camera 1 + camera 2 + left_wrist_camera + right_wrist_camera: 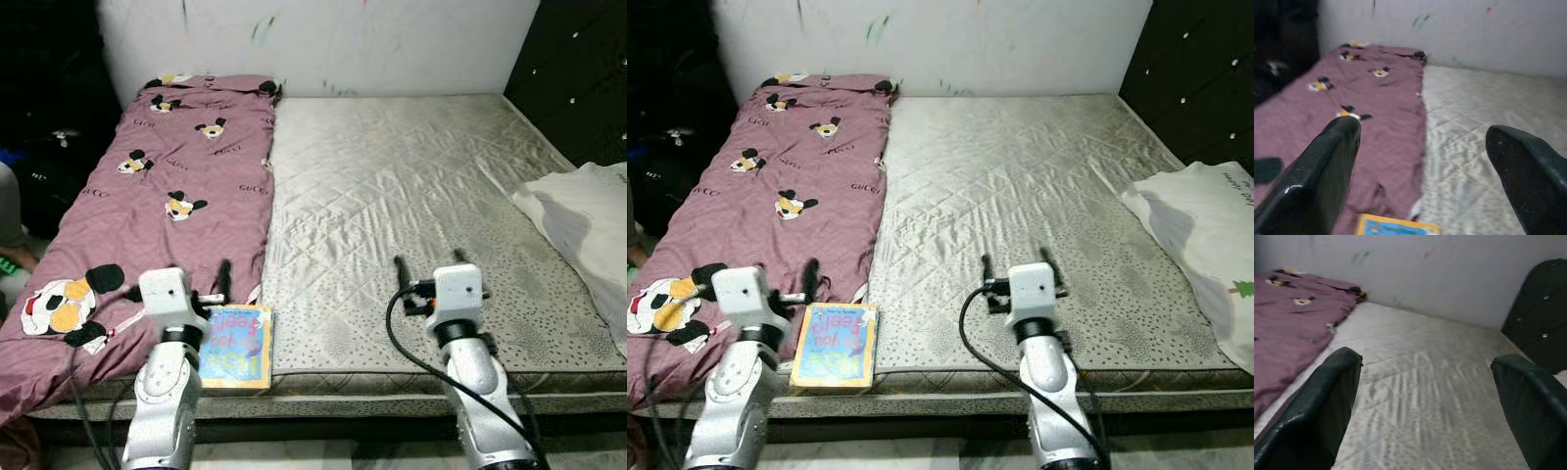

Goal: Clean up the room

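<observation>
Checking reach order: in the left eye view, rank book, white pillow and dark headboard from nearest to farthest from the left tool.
1. Book: at the mattress's front edge, right beside the left tool.
2. White pillow: across the bed, at its right edge.
3. Dark headboard: far right corner, beyond the pillow.

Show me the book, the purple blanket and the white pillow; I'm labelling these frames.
book (236, 348), left eye view, cover's middle.
purple blanket (181, 166), left eye view, its middle.
white pillow (1205, 230), right eye view, its top.
</observation>
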You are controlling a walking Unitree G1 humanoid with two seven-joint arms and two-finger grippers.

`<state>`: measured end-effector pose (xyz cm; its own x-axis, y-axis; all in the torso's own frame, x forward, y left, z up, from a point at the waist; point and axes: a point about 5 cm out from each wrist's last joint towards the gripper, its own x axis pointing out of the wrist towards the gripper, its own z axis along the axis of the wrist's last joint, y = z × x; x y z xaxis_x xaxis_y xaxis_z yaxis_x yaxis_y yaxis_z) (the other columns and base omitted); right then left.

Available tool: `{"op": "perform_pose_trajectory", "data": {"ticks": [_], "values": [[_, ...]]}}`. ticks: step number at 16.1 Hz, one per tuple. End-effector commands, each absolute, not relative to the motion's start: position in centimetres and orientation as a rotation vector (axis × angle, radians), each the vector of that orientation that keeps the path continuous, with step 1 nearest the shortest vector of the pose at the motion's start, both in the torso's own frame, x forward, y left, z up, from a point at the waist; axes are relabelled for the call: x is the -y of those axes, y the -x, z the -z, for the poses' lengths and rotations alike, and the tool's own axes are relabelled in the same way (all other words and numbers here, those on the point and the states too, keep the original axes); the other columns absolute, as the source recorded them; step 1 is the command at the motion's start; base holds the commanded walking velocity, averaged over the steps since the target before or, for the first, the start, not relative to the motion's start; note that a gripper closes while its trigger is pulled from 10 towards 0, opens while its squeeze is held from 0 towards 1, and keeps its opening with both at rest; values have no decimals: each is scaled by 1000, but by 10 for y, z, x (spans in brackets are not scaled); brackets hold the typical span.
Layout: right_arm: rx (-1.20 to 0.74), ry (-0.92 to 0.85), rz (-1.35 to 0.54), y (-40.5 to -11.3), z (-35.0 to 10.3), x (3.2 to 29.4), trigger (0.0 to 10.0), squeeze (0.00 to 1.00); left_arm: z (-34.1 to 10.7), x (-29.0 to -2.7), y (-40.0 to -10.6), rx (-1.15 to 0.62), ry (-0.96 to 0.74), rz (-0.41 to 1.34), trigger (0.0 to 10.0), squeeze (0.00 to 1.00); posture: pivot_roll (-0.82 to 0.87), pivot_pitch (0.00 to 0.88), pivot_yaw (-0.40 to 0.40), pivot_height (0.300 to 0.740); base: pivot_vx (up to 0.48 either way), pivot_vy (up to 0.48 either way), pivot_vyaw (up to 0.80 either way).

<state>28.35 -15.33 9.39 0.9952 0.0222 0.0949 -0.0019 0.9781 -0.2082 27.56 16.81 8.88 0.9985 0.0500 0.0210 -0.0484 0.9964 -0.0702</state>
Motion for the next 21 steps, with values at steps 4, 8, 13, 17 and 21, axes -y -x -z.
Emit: {"op": "perform_pose_trajectory", "data": {"ticks": [4, 8, 13, 17, 21], "values": [[87, 173, -10, -280, -98, 161, 10000, 0, -91, -187, -268, 37, -61, -82, 10000, 0, 11, 0, 9, 740, 0, 0, 0], [70, 211, 1, -280, -88, 156, 10000, 0, -80, -186, -268, -5, -1, -101, 10000, 0, 11, 0, 3, 740, 0, 0, 0], [42, 174, -10, -282, -85, 157, 10000, 0, -76, -187, -271, -24, 43, -96, 10000, 0, 8, 0, -1, 740, 0, 0, 0], [30, 169, -16, -284, -81, 157, 10000, 0, -74, -186, -274, -28, 65, -84, 10000, 0, 5, 0, 0, 740, 0, 0, 0], [25, 169, -27, -285, -80, 155, 10000, 0, -74, -185, -275, -24, 67, -74, 10000, 0, 7, 0, -2, 740, 0, 0, 0]]}}
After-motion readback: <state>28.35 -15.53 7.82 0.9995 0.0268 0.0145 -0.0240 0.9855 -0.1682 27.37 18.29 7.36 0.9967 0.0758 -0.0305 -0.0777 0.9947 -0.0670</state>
